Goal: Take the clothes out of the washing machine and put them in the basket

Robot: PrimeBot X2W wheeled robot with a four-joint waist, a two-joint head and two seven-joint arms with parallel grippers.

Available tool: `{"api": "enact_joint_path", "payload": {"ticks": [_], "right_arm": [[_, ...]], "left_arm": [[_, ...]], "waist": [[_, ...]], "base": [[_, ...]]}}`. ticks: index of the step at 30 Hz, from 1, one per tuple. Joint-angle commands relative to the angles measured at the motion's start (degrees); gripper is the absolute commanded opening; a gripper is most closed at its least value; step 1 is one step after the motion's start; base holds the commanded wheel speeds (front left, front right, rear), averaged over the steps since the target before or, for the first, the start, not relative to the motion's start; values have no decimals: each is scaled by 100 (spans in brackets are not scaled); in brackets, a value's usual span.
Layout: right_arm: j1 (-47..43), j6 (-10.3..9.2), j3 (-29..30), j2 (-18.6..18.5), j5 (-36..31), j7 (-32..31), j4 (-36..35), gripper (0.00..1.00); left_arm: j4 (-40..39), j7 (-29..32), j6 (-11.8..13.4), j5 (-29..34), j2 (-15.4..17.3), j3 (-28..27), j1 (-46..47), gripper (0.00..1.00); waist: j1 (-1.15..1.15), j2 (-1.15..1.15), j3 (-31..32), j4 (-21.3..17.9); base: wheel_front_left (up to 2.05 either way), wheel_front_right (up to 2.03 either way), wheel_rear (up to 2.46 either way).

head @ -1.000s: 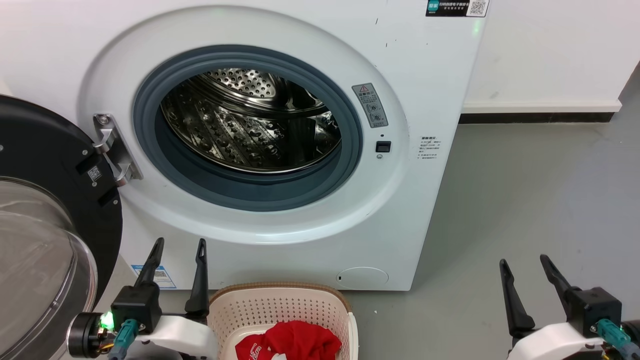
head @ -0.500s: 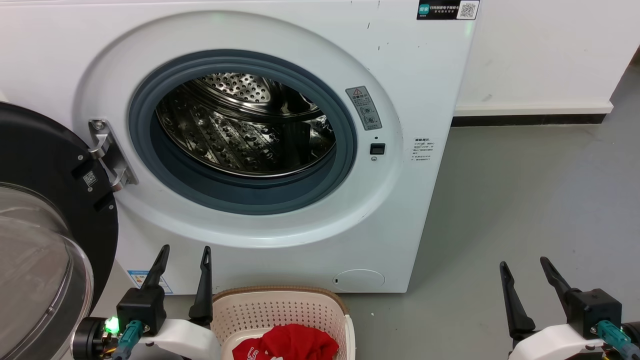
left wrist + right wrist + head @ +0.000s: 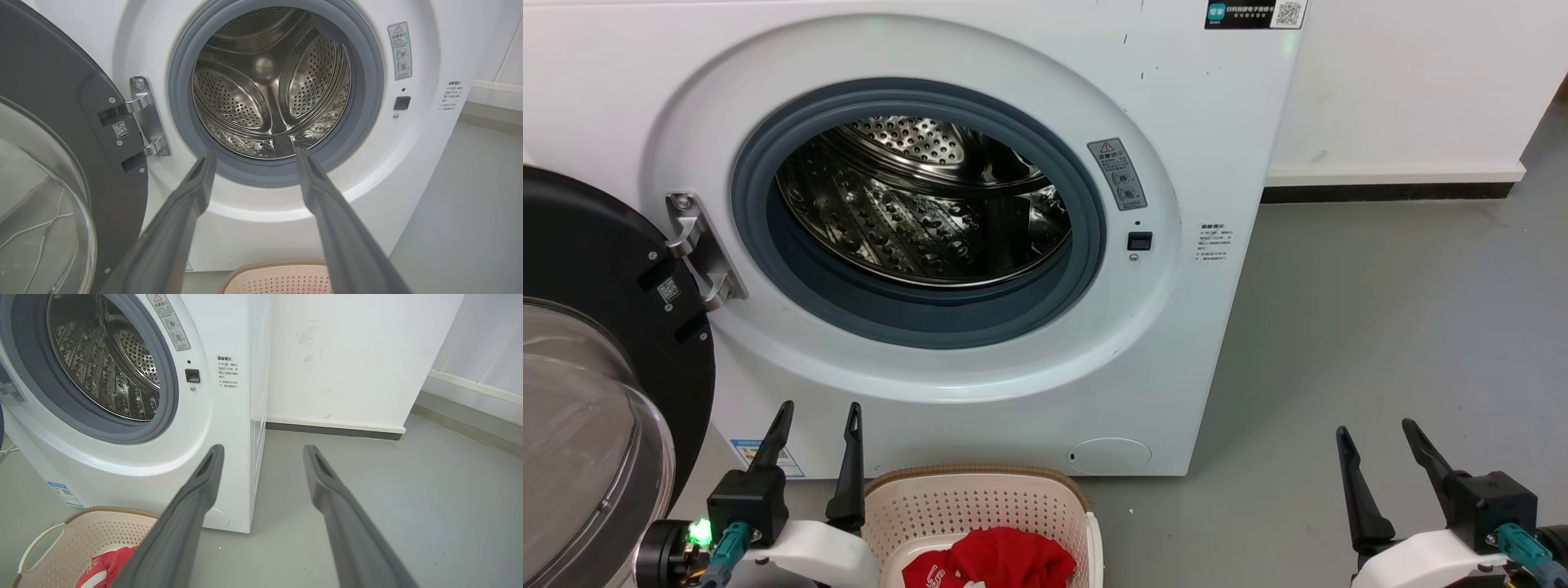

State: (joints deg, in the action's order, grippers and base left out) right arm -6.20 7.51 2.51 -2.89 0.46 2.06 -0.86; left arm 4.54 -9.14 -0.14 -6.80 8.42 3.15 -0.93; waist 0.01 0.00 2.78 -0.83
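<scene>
Your red clothes lie crumpled in the basket, just near of the washing machine. Their long axis seems left-right, though they are cropped. Your left claw and right claw are spread wide, empty.

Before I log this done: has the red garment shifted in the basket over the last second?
No. The red garment sits where it did against the basket rim; the camera moved.

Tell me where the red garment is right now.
Head view, bottom centre: the red garment lies inside the basket on the floor before the washing machine, right of the left gripper.
</scene>
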Motion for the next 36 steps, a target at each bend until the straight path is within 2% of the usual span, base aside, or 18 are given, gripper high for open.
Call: {"api": "enact_joint_path", "payload": {"ticks": [1,3,4,7,22,23,36], "right_arm": [[-72,-4,-12,4,5,31,-6,100],[-71,-4,-16,4,11,32,-4,100],[0,0,-8,0,3,1,1,0],[11,1,-6,3,75,-12,135,0],[273,0,78,3,1922,-187,398,0],[316,0,93,3,2247,-216,445,0],[506,0,150,2,3529,-335,633,0]], "left_arm": [[-21,25,16,-11,19,2,-67,100],[-31,28,18,-33,24,9,-73,100],[-19,17,11,-17,9,5,-2,0],[127,46,3,-98,-23,-19,11,0],[289,360,-145,-1797,-126,-214,163,0],[311,408,-173,-2100,-145,-243,187,0],[419,615,-278,-3294,-223,-370,289,0]], "waist": [[-1,0,0,1],[-1,0,-7,2],[0,0,-7,2],[0,0,-9,2],[0,0,-43,12],[0,0,-50,14],[0,0,-81,22]], "base": [[0,0,0],[0,0,0],[0,0,0],[0,0,0],[0,0,0],[0,0,0],[0,0,0]]}}
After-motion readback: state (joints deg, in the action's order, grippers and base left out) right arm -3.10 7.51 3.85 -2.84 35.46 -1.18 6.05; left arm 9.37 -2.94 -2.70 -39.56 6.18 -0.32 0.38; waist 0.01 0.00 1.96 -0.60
